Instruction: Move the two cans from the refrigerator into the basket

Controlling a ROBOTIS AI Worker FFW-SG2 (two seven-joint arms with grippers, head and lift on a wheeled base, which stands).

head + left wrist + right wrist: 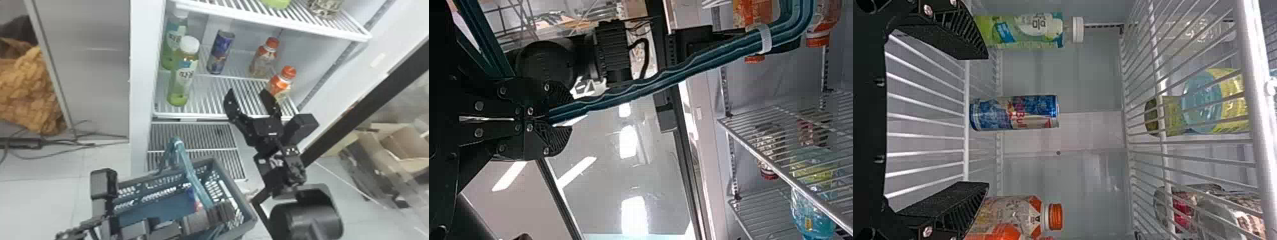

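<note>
Right jaws (247,91) wide open and empty, can (1013,113) upright beyond them, left jaws (549,118) closed on the basket handle (191,173): an off-centre advance could topple the can or knock the orange-capped bottle (278,84) beside them.

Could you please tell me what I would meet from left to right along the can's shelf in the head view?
Rear green bottle → front green bottle → can → rear orange-capped bottle → front orange-capped bottle.
</note>
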